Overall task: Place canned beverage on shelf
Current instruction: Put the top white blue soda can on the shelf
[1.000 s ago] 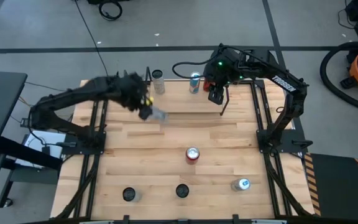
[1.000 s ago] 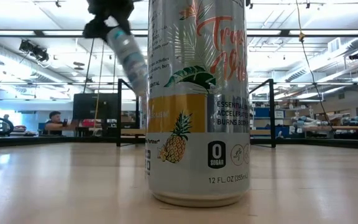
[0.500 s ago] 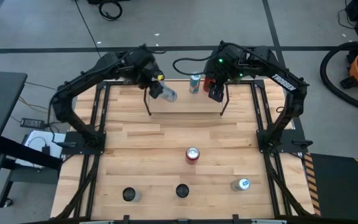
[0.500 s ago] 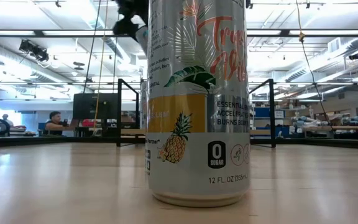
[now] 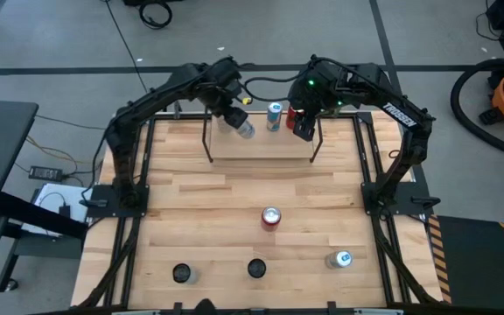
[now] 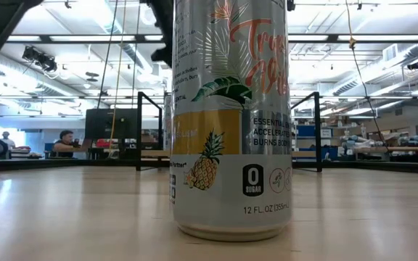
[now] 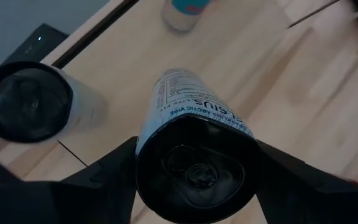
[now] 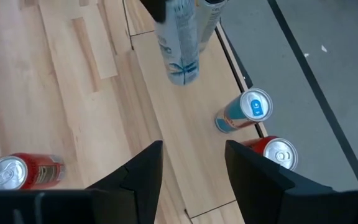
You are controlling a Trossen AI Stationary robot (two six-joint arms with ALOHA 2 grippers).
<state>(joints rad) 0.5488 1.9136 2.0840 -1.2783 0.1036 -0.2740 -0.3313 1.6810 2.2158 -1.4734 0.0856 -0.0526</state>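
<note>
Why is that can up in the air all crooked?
The left gripper is holding a silver can tilted above the shelf, not yet set down. The other cans on the shelf, like the blue one, stand upright.

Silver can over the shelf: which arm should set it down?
Left. The left gripper already holds the silver can, tilted above the shelf. The right gripper hangs open and empty near the shelf's other end.

The tall can (image 6: pixel 230 116) close to the low camera, standing on the bench (image 6: pixel 64 217), carries a pineapple picture and reads "0 SUGAR", "12 FL. OZ (355mL)", "ESSENTIAL", "ACCELERATES" and "BURNS". The right arm (image 5: pixel 399 116) bears white lettering reading "TROSSEN". Small print on the pale can (image 7: pixel 194 118) in the left hand cannot be read with certainty.
</note>
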